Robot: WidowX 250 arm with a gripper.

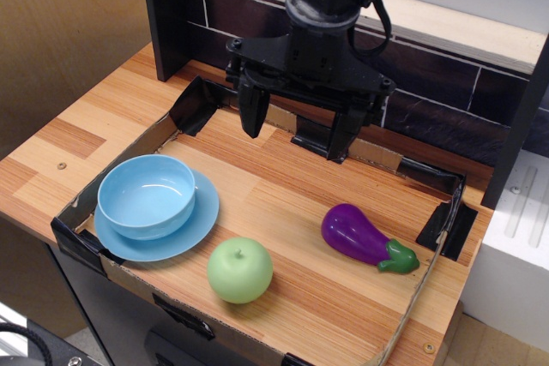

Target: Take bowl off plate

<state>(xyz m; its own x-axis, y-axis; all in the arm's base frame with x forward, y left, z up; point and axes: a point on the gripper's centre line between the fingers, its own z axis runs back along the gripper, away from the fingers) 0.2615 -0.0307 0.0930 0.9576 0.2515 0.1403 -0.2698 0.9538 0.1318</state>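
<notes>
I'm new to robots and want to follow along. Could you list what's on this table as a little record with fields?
bowl: light blue bowl, sitting on the plate
plate: light blue plate, front left of tray
apple: green apple, right of the plate
eggplant: purple eggplant, right side of tray
gripper: black gripper, open, above the tray's back, holding nothing
task state: bowl not yet lifted

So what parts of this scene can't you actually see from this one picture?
- The arm above the pincer: cut off by the top edge of the picture.
- The middle of the plate: covered by the bowl sitting on it.
- The near front of the table: cut off by the bottom edge.
- The undersides of the apple and eggplant: hidden by their own bodies.
</notes>
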